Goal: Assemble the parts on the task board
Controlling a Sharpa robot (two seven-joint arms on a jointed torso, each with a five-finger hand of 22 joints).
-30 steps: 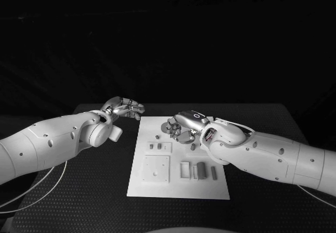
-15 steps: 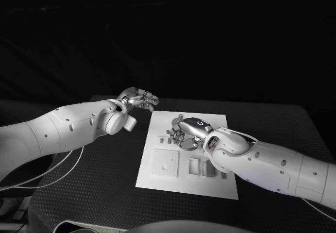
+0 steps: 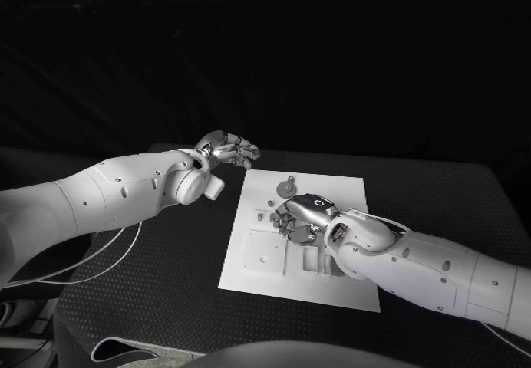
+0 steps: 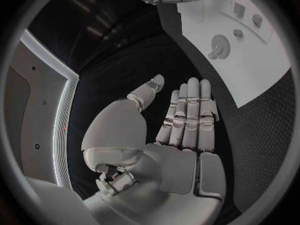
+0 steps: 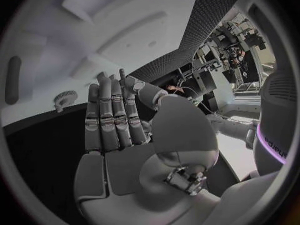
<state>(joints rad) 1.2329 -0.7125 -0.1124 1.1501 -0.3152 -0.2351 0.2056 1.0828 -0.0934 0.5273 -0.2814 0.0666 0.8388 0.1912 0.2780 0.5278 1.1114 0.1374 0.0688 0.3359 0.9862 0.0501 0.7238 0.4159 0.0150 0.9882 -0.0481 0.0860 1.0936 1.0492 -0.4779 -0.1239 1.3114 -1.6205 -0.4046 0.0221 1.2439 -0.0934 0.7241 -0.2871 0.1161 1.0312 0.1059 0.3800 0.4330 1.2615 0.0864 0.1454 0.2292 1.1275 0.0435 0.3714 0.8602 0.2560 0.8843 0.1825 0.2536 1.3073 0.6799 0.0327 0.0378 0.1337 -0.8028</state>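
The white task board (image 3: 257, 272) lies in the middle of the black worktop (image 3: 155, 291). The left robot hand (image 3: 229, 149) hovers over the worktop just beyond the board's far left corner, fingers straight and together, grasping nothing. The right robot hand (image 3: 297, 218) is above the board's middle, fingers closed on a small part. Small grey parts (image 3: 272, 205) sit near it, and a gear (image 3: 288, 186) lies toward the far edge. A flat square part (image 3: 265, 251) rests on the board's left half. Only the word "sharpa" can be read.
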